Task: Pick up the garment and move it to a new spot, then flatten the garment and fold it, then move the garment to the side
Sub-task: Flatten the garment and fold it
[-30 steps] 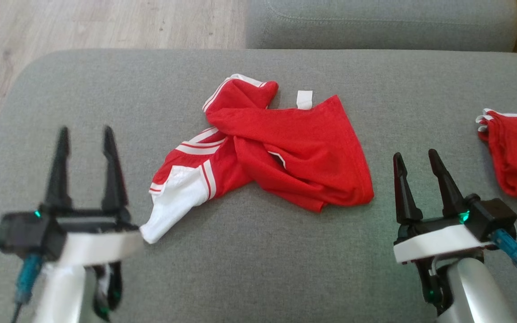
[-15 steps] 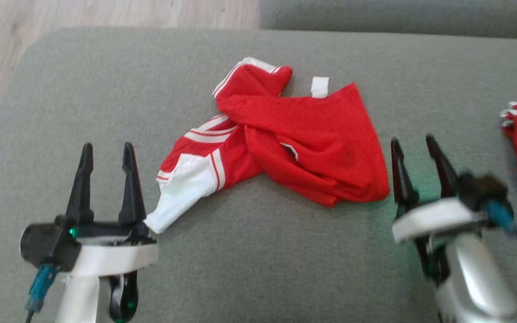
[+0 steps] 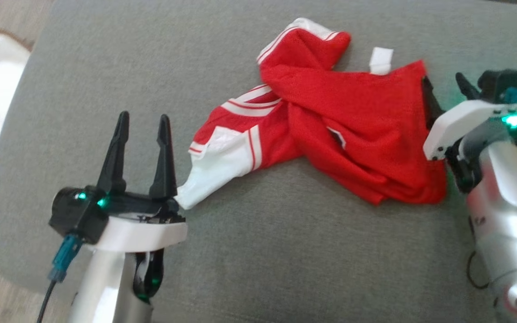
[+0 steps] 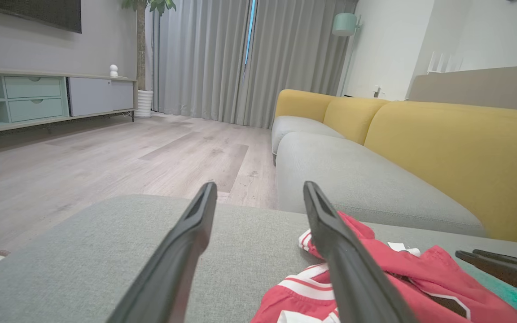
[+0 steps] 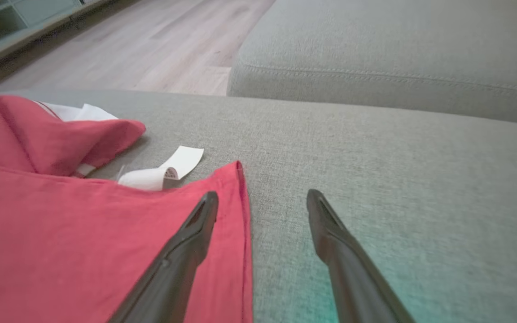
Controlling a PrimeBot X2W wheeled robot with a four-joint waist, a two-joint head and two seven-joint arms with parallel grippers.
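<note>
- Garment [image 3: 330, 130]: red shirt with white sleeve and striped trim, lying crumpled and twisted on a gray cushion [image 3: 263, 260], roughly mid-cushion. Not held by either tool.
- White sleeve [image 3: 213, 170] is the garment's left end. Its tip lies just beside the base of the left gripper [image 3: 144, 116].
- Left gripper: fingers spread apart, nothing between them, just left of the garment, over bare cushion. Touching the sleeve tip or not, cannot tell.
- Left wrist view: left gripper [image 4: 259, 185] wide apart, with the garment [image 4: 375, 269] low on the right behind one finger.
- Right gripper [image 3: 441, 77]: at the garment's right edge, fingers apart, one finger dark against the red hem.
- Right wrist view: right gripper [image 5: 263, 194] straddles the garment [image 5: 83, 224] hem, one finger over red cloth, the other over bare cushion. No grip. Contact with the cloth cannot be told.
- White tag [image 3: 381, 60] sticks out at the garment's far edge, lying on the cushion. It is curled in the right wrist view [image 5: 182, 161], just ahead of the finger over the cloth.
- Beyond the garment: gray sofa seat with yellow back [image 4: 442, 148] and wood floor [image 4: 106, 152].
- Right gripper's fingers [image 4: 487, 262] also show in the left wrist view, at the garment's right.
</note>
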